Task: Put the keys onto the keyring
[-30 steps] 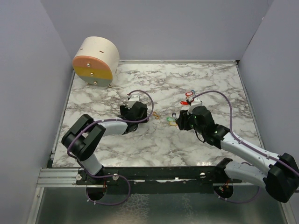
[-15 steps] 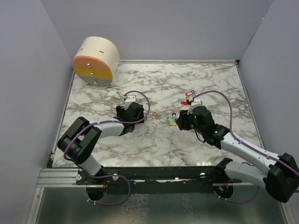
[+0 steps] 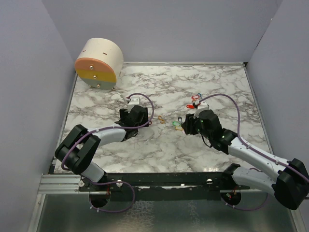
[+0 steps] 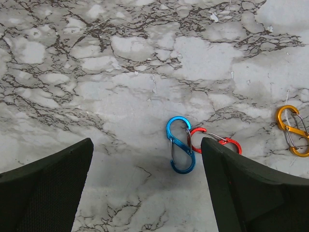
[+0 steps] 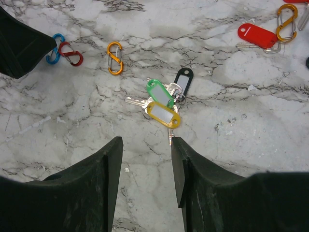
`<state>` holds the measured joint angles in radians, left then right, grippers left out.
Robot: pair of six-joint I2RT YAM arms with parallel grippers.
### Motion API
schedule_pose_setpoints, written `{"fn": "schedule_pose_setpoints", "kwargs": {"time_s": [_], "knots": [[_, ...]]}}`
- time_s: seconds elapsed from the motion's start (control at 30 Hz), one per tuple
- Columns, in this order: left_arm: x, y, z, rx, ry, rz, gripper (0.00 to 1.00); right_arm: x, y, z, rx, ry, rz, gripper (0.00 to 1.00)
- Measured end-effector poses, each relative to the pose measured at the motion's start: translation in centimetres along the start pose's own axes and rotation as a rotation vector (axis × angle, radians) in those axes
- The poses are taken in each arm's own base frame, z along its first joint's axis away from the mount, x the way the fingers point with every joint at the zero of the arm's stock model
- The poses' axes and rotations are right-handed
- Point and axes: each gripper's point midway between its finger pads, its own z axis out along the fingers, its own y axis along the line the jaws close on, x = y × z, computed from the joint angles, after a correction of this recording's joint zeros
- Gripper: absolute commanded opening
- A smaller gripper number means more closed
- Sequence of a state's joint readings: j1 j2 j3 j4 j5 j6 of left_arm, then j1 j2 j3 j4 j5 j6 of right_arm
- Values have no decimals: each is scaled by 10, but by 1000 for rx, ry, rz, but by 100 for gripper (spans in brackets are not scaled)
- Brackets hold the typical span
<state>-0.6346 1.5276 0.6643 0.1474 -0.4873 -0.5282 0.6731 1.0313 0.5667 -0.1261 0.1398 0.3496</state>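
Three keys with green [image 5: 159, 90], yellow [image 5: 163, 114] and black [image 5: 183, 78] tags lie bunched on the marble, just beyond my right gripper [image 5: 146, 142]. It is open, with nothing between its fingers. A red-tagged key [image 5: 257, 35] lies apart at the far right. Blue [image 4: 181, 145], red [image 4: 215, 141] and orange [image 4: 292, 130] S-shaped keyring clips lie on the table. My left gripper [image 4: 146, 145] hangs wide open over bare marble; the blue clip sits near its right finger [image 4: 241, 188]. From above, the bunch of keys [image 3: 177, 124] lies between both grippers.
A round cream drum [image 3: 99, 63] with an orange and yellow face lies at the back left. Another orange clip [image 5: 285, 17] rests beside the red-tagged key. Grey walls close in the marble table [image 3: 159, 150] on three sides.
My left arm has drawn back to the left, a little away from the clips. The right arm and the keys have stayed put.
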Motion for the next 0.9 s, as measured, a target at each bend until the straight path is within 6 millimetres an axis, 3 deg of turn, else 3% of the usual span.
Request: {"fn": "schedule_pose_setpoints", "kwargs": {"time_s": [0.9], "knots": [[21,1,2,11,58,31,94,2,-1,0,1,5,0,46]]}}
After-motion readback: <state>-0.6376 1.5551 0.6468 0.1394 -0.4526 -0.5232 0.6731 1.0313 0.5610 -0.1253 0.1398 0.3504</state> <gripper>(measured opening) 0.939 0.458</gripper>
